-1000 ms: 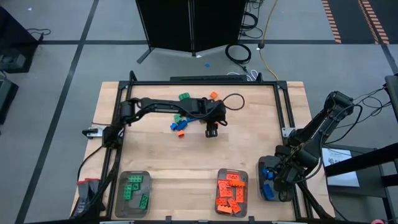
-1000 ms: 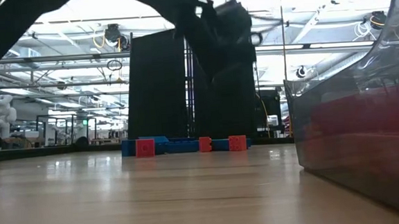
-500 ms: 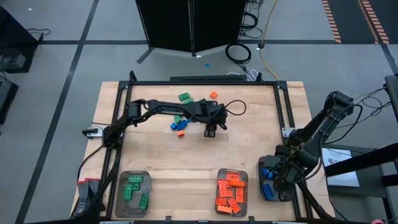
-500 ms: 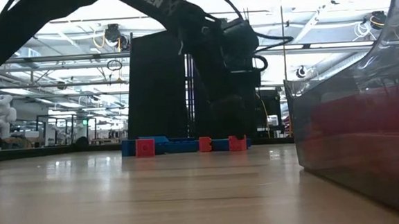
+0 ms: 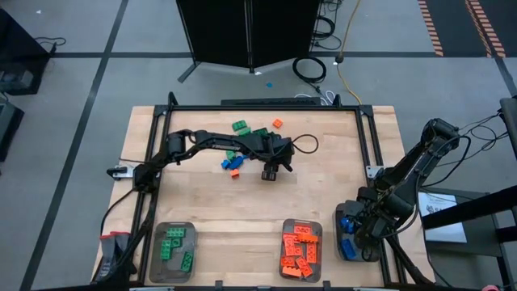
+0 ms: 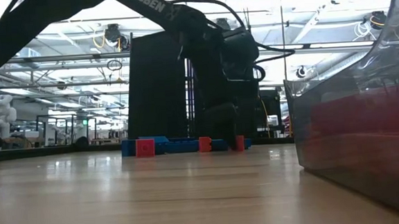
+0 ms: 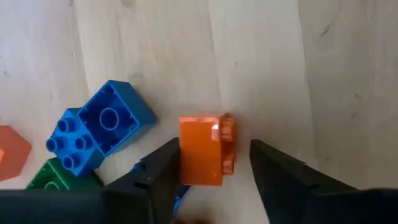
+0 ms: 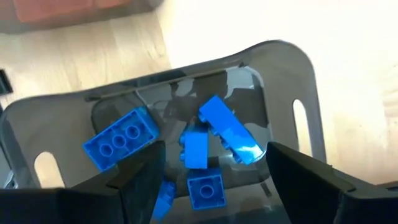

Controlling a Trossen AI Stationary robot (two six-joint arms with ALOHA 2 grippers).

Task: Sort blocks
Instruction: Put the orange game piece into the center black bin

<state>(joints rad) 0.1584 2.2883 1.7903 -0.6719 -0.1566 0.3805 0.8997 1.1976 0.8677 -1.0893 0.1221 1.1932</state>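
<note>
An orange block [image 7: 202,151] lies on its side on the wooden table, studs toward one finger. My left gripper [image 7: 208,171] [image 5: 271,171] stands open over it at the table's middle, pointing steeply down, one finger on each side. In the high view the gripper hides this block. Blue blocks [image 7: 102,127] and a green one [image 7: 59,180] lie right beside it. My right gripper [image 5: 361,233] [image 8: 214,177] hangs open over the blue blocks [image 8: 118,144] in the clear tray [image 8: 292,87] at the near right. My left gripper straddles the orange block from above. One finger [image 7: 163,169] lies right at the block's smooth side [image 7: 184,149]; whether it touches, I cannot tell. The other finger [image 7: 268,163] stands clear of the studded side. The block rests on the table.
Loose green blocks [image 5: 240,126], an orange one [image 5: 277,124] and blue ones [image 5: 229,163] lie toward the far edge. Clear trays sit along the near edge: green blocks [image 5: 155,267], orange blocks [image 5: 283,242]. A tray wall [image 6: 354,137] fills the low view's right.
My left gripper has come down toward the table and onto the orange block, rolling a little about its own axis. The blocks lie where they were.
</note>
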